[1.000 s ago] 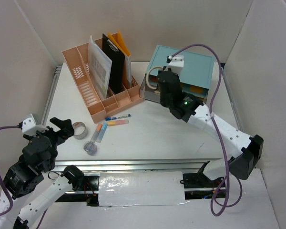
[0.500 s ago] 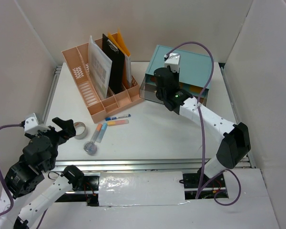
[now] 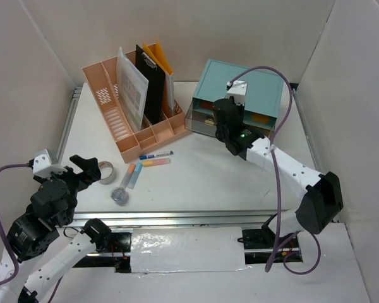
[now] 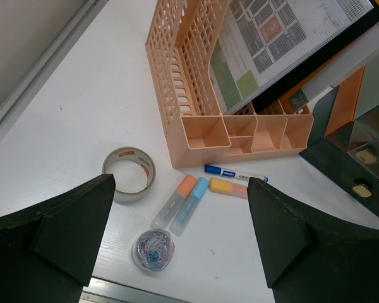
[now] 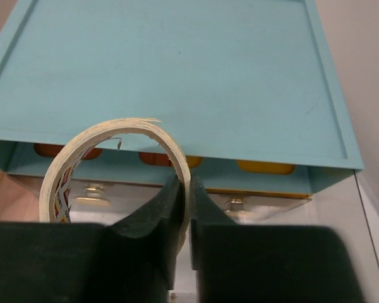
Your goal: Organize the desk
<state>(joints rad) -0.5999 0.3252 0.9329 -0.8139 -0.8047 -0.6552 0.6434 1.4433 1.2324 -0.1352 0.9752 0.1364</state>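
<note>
White desk (image 3: 208, 183), teal cabinet (image 3: 252, 85), cream tape roll (image 5: 123, 124)

Left arm (image 3: 41, 218) sits folded at about 8 o'clock in the overhead view, its wrist raised and aimed toward 1 o'clock; the left claw (image 4: 177, 227) is spread wide, its dark fingers (image 4: 57, 233) far apart with nothing gripped; right arm (image 3: 284, 167) starts at 5 o'clock, bends at a dark elbow (image 3: 320, 202) near 4 o'clock and extends its white forearm toward 11 o'clock; the right claw (image 5: 184, 186) has its jaws nearly together, pinching the band of a tape roll (image 5: 123, 124) that stands upright between them.
</note>
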